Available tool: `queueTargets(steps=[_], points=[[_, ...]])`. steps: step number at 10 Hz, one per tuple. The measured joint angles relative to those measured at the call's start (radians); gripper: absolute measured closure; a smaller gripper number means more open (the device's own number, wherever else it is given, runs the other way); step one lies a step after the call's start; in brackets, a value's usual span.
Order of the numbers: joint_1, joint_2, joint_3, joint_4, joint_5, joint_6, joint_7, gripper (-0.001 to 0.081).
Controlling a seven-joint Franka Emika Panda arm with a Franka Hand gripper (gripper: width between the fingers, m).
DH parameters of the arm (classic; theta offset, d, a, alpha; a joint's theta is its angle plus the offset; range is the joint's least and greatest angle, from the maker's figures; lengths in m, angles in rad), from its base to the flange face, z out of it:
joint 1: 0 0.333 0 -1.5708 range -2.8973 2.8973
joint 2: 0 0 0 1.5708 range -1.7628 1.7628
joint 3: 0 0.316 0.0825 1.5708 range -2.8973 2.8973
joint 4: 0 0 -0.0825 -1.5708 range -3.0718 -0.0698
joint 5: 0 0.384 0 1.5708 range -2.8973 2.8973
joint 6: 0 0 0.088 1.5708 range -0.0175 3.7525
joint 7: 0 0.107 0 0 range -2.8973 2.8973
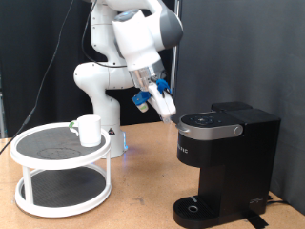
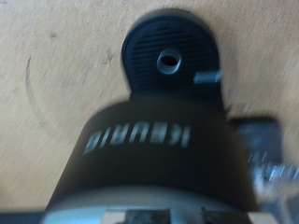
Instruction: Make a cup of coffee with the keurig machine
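Note:
The black keurig machine stands at the exterior view's right with its lid down and its round drip base bare. My gripper hangs just above the lid's edge on the exterior view's left, its fingers drawn together to one tip with nothing between them. The white cup stands on the top tier of a round stand, well to the exterior view's left of the gripper. The wrist view looks down the machine's front with its white lettering to the drip base. The gripper's fingers are blurred there.
The round white two-tier stand takes up the table's left side in the exterior view. The robot's base stands behind it. A black curtain forms the back. Bare wooden tabletop lies between the stand and the machine.

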Motion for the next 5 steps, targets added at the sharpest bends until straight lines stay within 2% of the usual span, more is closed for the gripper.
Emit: queueTargets(steps=[1,3,5], points=[[0.002,-0.017,-0.004,-0.006,0.079,0.004,-0.028,0.0806],[0.0,-0.017,-0.003,-0.011,0.053,0.001,-0.034,0.0806],[-0.001,-0.059,-0.032,-0.046,0.104,-0.068,-0.115,0.0806]])
